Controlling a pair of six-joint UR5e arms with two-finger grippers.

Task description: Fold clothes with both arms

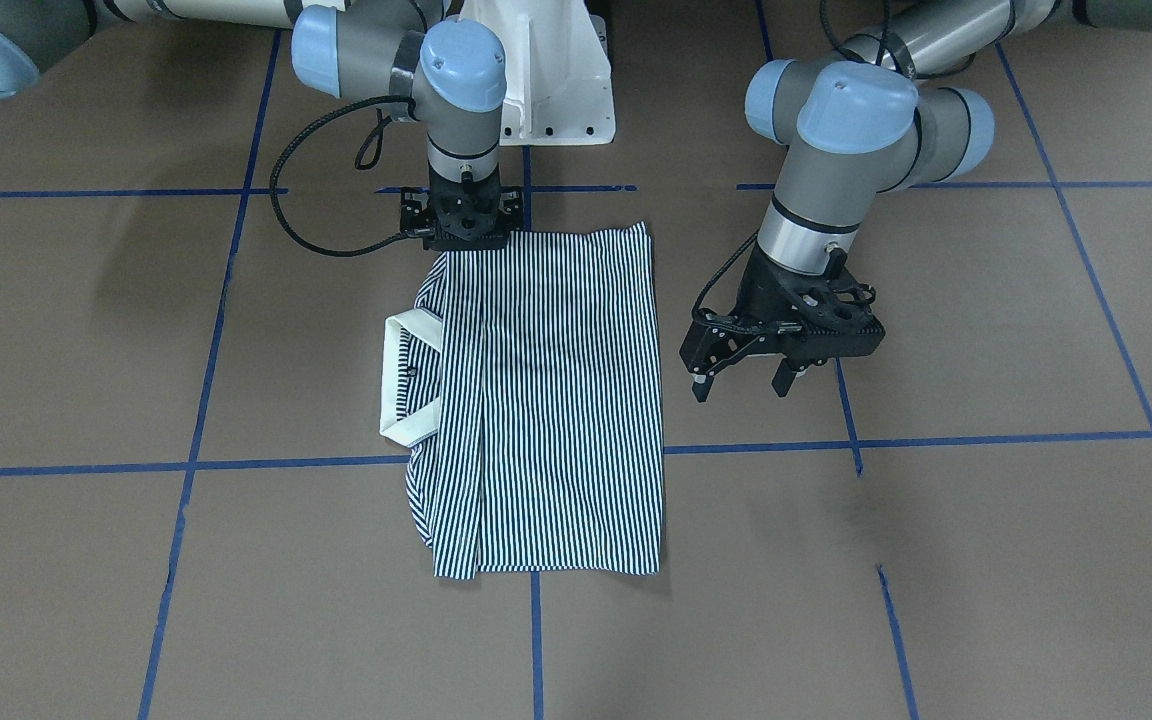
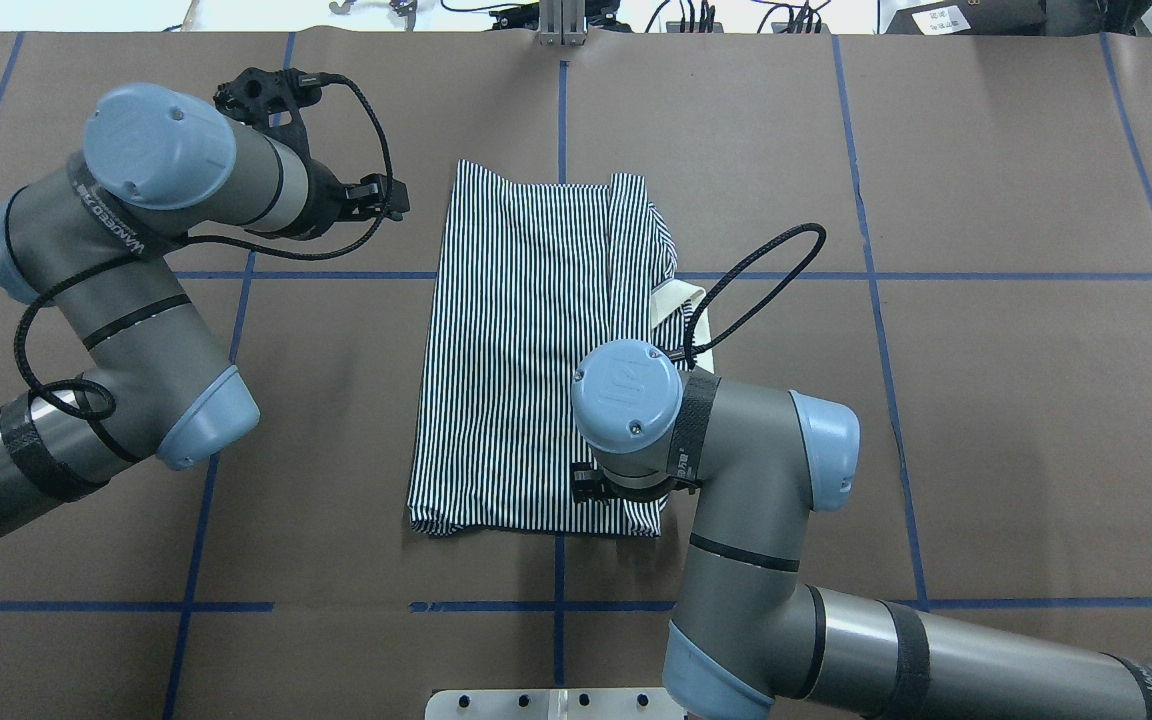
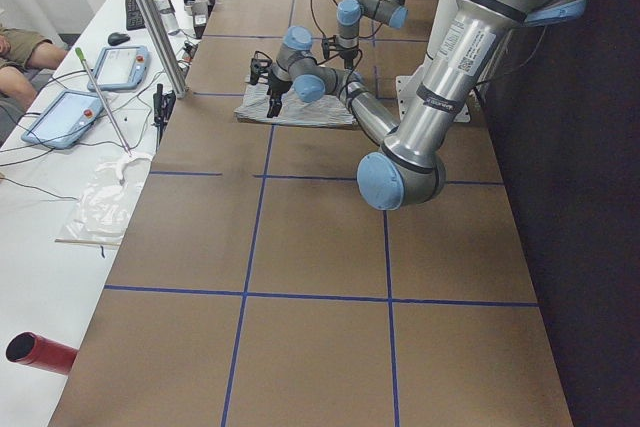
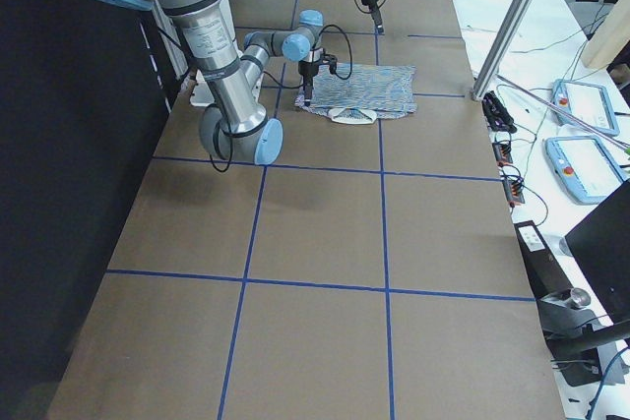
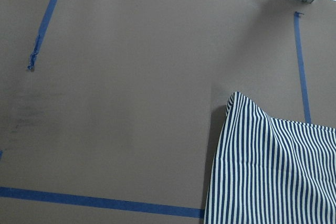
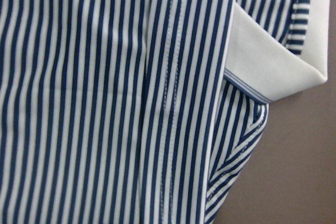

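**Risks.** The shirt [image 1: 556, 400] lies near the middle of the table [image 1: 986, 320], folded to a narrow panel. The right arm [image 2: 736, 450] stands upright over the shirt's edge nearest the robot. The right claw [image 1: 461, 222] is down at the cloth there, but I cannot tell whether it is closed on it. If it has only the top layer, a lift would likely peel the fold open.

The collar [image 1: 406, 380] pokes out on the robot's right side and may bunch under a further fold. The right arm's black cable [image 2: 756, 270] loops above the collar and could snag.

The left claw [image 1: 741, 385] hangs with fingers apart over bare table just beside the shirt, holding nothing. A pull by one arm alone would probably skew the panel.

**Surroundings.** A white base [image 1: 556, 90] sits behind the shirt and blue tape lines [image 1: 936, 440] cross the table. Two tablets [image 3: 120, 65] and a red cylinder [image 3: 40, 352] lie well apart on a side bench. Nothing stands between the left claw and the shirt.
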